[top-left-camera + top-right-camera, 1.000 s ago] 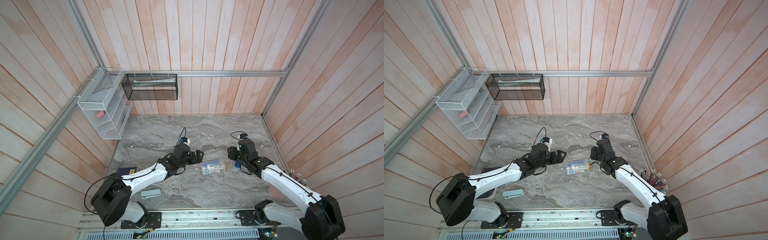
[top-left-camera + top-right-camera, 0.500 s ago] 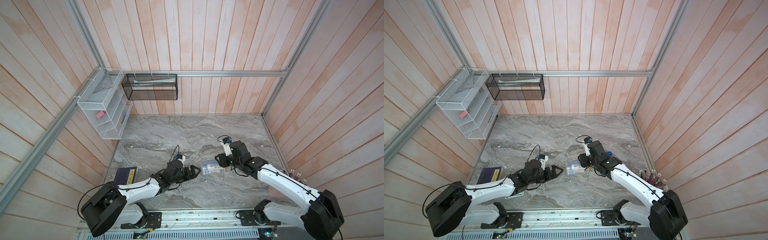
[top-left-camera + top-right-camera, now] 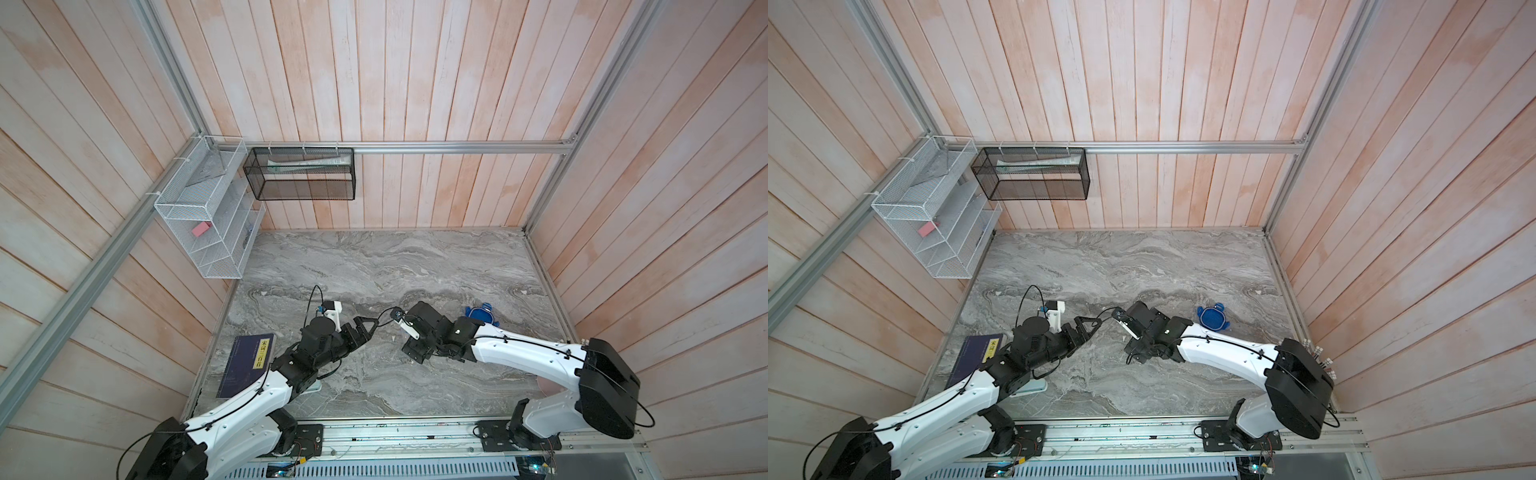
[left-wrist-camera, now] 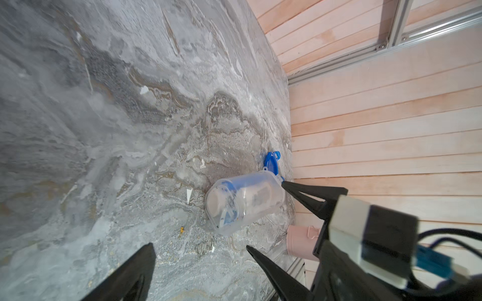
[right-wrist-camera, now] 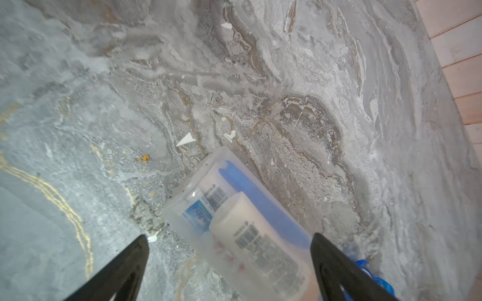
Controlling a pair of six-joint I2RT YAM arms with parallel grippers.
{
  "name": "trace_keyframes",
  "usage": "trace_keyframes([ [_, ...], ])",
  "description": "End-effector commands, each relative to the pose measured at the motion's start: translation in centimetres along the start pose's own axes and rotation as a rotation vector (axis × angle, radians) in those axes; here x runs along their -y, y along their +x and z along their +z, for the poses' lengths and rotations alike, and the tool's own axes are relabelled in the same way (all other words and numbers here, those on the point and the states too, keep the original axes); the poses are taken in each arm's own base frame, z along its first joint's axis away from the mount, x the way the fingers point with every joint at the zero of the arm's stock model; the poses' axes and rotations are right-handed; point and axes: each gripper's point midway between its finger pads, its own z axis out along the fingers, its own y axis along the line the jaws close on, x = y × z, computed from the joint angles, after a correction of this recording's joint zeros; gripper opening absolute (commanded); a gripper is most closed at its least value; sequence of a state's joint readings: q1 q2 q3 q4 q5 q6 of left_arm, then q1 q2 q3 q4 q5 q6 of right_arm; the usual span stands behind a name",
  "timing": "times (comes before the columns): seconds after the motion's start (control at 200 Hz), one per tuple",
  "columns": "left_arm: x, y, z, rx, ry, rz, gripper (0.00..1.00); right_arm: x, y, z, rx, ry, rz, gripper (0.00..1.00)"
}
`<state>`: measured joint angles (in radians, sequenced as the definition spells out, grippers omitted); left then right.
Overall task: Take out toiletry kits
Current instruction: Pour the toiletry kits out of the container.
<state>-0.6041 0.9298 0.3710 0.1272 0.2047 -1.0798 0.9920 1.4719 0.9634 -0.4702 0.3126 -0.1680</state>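
Pale wood planks wall in a grey marbled surface (image 3: 374, 266), seen from above, with two white-and-black robot arms reaching across it. A clear plastic jar (image 4: 245, 206) lies on its side on the surface; in both top views the right arm hides it.

The toiletry kits (image 5: 242, 217) are inside the jar: two white bottles (image 5: 260, 250) printed with black barcodes, a blue stick (image 5: 250, 190) and a blue-and-white label (image 5: 197, 216) whose writing is too blurred to read.

The right gripper (image 5: 227, 235) is open. Its fingers stand on either side of the jar's mouth end without squeezing it. The left gripper (image 3: 370, 327) is also open and empty, near the jar and pointing toward it.

A blue lid (image 3: 480, 316) lies flat on the surface just beyond the jar, detached from it. A pink cup (image 4: 302, 242) with a thin wire handle stands well away from the jar, by the wall. Well apart from the jar, past the left gripper, lies a dark blue book (image 3: 247, 365). Its yellow label carries black Chinese characters, too small to read with certainty. A pale blue case (image 3: 1034, 386) shows partly from under the left arm.

Far from the jar, a white wire rack (image 3: 208, 249) and a black mesh basket (image 3: 299, 191) hang on the walls.
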Motion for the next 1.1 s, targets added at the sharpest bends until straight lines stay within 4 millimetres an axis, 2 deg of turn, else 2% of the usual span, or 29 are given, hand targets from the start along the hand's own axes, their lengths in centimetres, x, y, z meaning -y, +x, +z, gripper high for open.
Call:
trace_keyframes([
  [0.0,-0.9,0.1,-0.6,-0.008,-0.012,0.013,1.00,0.2,1.8,0.2,-0.145,0.064,-0.181,0.97],
  [0.155,-0.9,0.0,-0.7,-0.013,0.022,0.007,1.00,0.5,4.2,1.8,-0.297,0.150,-0.328,0.98],
  [0.395,-1.8,0.3,-0.7,-0.031,0.050,-0.030,1.00,-0.4,3.6,3.3,-0.307,0.026,-0.329,0.96],
  [0.495,-2.0,0.3,-0.7,-0.034,0.055,-0.036,1.00,-0.9,3.4,4.8,-0.301,-0.076,-0.269,0.93],
  [0.62,-2.3,0.3,-0.9,-0.035,0.058,-0.042,1.00,-0.3,4.0,7.6,-0.331,-0.097,-0.254,0.93],
  [0.695,-2.6,0.3,-1.1,-0.030,0.056,-0.053,1.00,-0.8,4.0,8.9,-0.354,-0.161,-0.227,0.88],
  [0.755,-2.7,0.2,-1.2,-0.024,0.052,-0.058,1.00,-1.4,3.7,9.4,-0.352,-0.221,-0.197,0.81],
  [0.81,-2.8,0.0,-1.4,-0.019,0.049,-0.060,1.00,-1.9,3.6,9.6,-0.346,-0.244,-0.189,0.79],
  [0.895,-3.0,-0.2,-1.6,-0.010,0.043,-0.061,1.00,-2.0,3.5,9.7,-0.335,-0.254,-0.178,0.76],
  [1.095,-3.1,-0.2,-1.4,-0.016,0.034,-0.068,1.00,-1.7,2.2,9.2,-0.271,-0.252,-0.117,0.58],
])
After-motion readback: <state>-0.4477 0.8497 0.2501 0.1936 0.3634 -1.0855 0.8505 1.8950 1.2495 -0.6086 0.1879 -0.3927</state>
